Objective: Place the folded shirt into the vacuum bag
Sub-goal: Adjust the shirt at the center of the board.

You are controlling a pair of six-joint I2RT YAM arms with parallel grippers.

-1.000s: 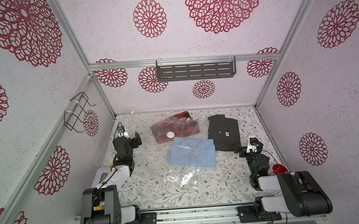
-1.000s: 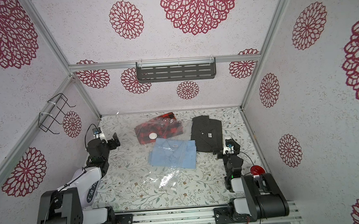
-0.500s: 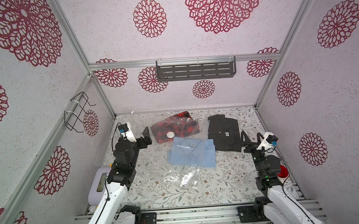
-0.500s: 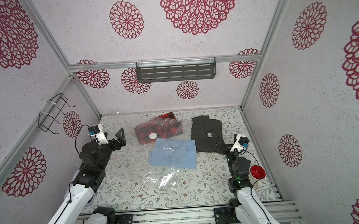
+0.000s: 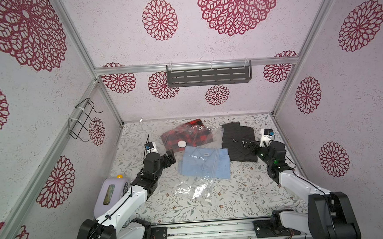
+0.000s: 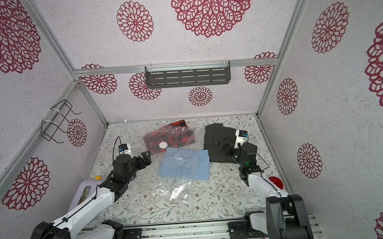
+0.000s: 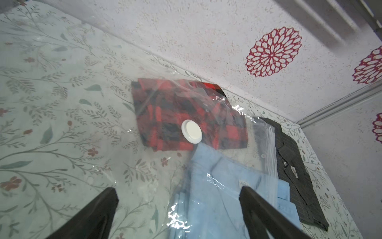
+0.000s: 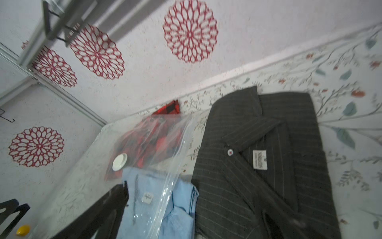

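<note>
The clear vacuum bag [image 5: 197, 188] lies mid-table, and its white valve [image 5: 182, 143] rests over a red plaid shirt [image 5: 188, 136] under the bag. A folded light blue shirt [image 5: 202, 163] lies partly under the bag's plastic, with its right edge sticking out. A folded dark striped shirt [image 5: 237, 142] lies outside the bag to the right. My left gripper [image 5: 170, 157] is open just left of the blue shirt [image 7: 217, 196]. My right gripper [image 5: 241, 145] is open over the dark shirt [image 8: 258, 144]. Neither gripper holds anything.
A lavender device with a yellow button [image 5: 113, 193] sits at the left front beside my left arm. A red button [image 6: 276, 182] lies near the right wall. A wire rack [image 5: 83, 119] hangs on the left wall and a grey shelf [image 5: 208, 75] on the back wall.
Both arms have shifted above the table, the left toward the blue shirt and the right over the dark shirt. The bag and shirts have not moved.
</note>
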